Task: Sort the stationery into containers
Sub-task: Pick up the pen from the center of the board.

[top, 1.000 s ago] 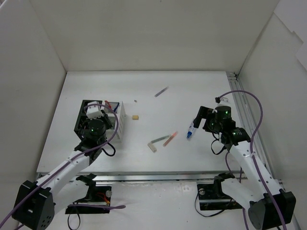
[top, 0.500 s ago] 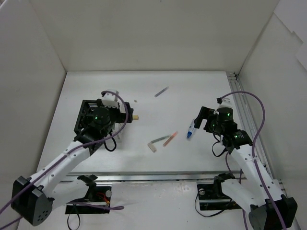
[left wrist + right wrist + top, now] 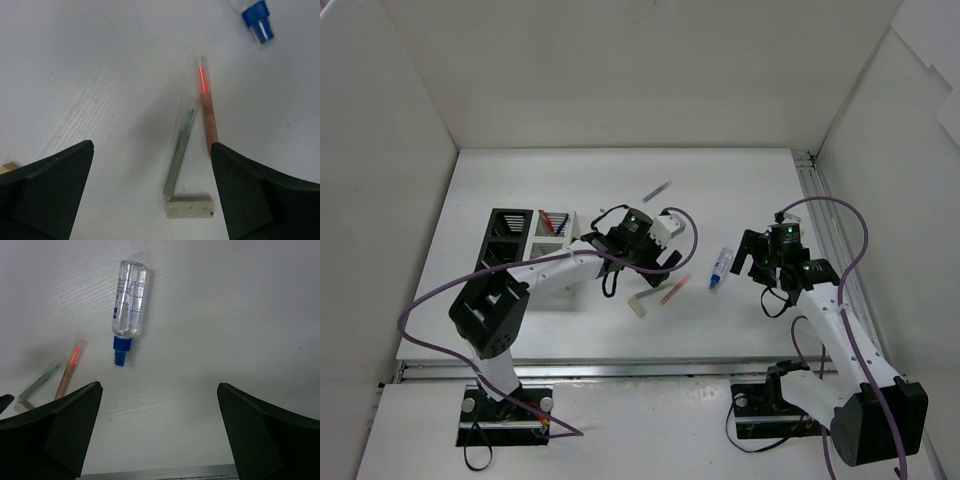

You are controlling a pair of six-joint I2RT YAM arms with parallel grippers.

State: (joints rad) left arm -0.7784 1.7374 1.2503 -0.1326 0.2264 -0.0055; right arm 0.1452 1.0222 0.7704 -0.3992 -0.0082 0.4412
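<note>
Swinging away from the black organiser (image 3: 508,238), the left arm now reaches over the middle of the table (image 3: 740,180). The left pincer (image 3: 152,145) is spread wide and empty above a green pen (image 3: 178,155), an orange pen (image 3: 207,117) and a beige eraser block (image 3: 190,206), which lie close together. The right pincer (image 3: 160,385) hangs released above a clear tube with a blue cap (image 3: 129,300). Pens stand in the white organiser (image 3: 558,228). A grey pen (image 3: 657,191) lies farther back.
</note>
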